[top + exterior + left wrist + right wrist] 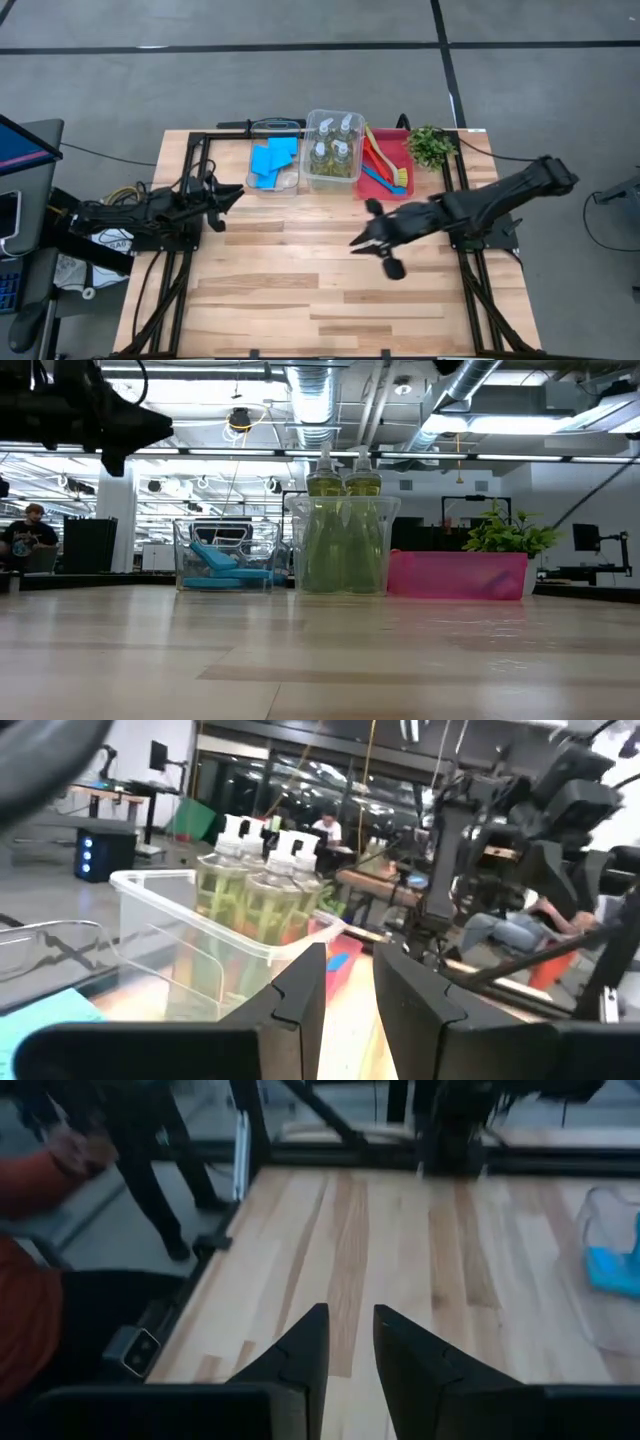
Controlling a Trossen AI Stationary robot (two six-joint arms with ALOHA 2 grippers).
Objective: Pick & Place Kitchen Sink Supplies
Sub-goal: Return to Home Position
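Several clear bottles of yellow-green liquid [333, 150] stand upright in a clear bin [312, 175] at the table's far side. Blue sponges [272, 158] lie in a second clear bin to its left. The red, blue and yellow-green brushes [383, 165] lie in a red bin [393, 135] to its right. My left gripper [235, 192] hangs near the table's left edge, pointing level toward the bins, its fingers [300, 990] a narrow gap apart and empty. My right gripper [355, 243] hovers above the table's middle right, slanting down, also narrowly open and empty [350, 1320].
A small leafy plant [430, 147] stands at the far right, beside the red bin. Bare wooden tabletop [300, 290] fills the near half. In the right wrist view a person in an orange sleeve [30, 1280] shows beyond the table's edge.
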